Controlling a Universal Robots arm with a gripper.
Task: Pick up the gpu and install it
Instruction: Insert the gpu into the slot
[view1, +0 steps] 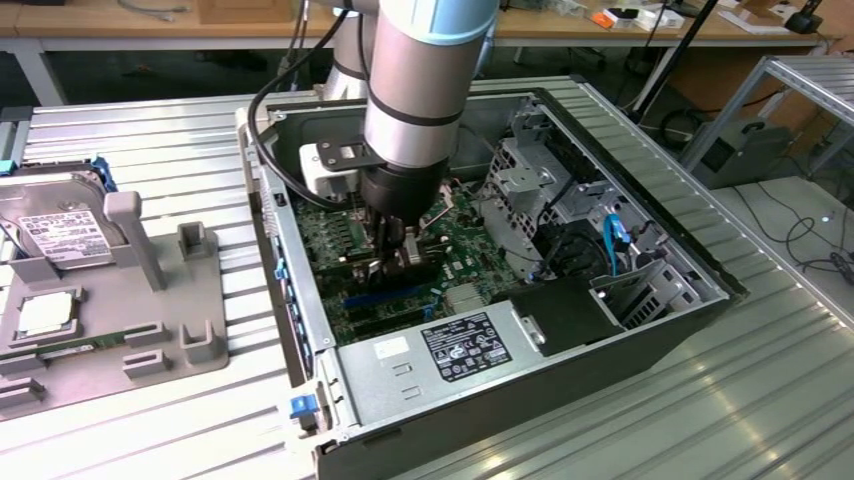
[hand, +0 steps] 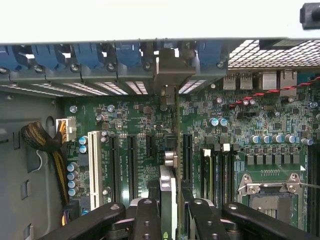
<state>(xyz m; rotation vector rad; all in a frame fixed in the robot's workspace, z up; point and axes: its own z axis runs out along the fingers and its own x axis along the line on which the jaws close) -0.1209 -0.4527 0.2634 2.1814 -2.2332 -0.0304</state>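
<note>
My end effector (hand: 169, 220) is down inside the open computer case (view1: 667, 255), fingers (hand: 146, 220) clamped on the gpu (hand: 168, 187), held edge-on over the motherboard (hand: 135, 120). The card's metal bracket (hand: 166, 75) reaches the rear slot wall. Slots flank it closely on both sides; the drive cage (view1: 534, 185) stands well apart.

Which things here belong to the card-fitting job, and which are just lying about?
In the job:
- gpu, edge-on in the gripper
- motherboard
- computer case

Lying about:
- hard drive
- grey fixture tray
- blue cable
</note>
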